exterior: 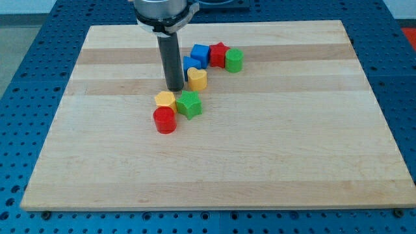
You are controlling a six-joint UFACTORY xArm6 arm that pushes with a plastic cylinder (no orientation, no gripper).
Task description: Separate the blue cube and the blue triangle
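The blue cube (200,53) sits near the board's top middle. The blue triangle (190,64) lies just below and left of it, touching it, partly hidden behind the yellow heart-shaped block (197,78). My tip (174,88) rests on the board just left of the yellow heart and the blue triangle, close to them; I cannot tell whether it touches either. The rod rises from there to the arm at the view's top.
A red block (218,54) and a green cylinder (234,60) sit right of the blue cube. Below my tip lie a yellow hexagon (165,99), a green star (189,104) and a red cylinder (165,120). The wooden board (273,156) lies on a blue perforated table.
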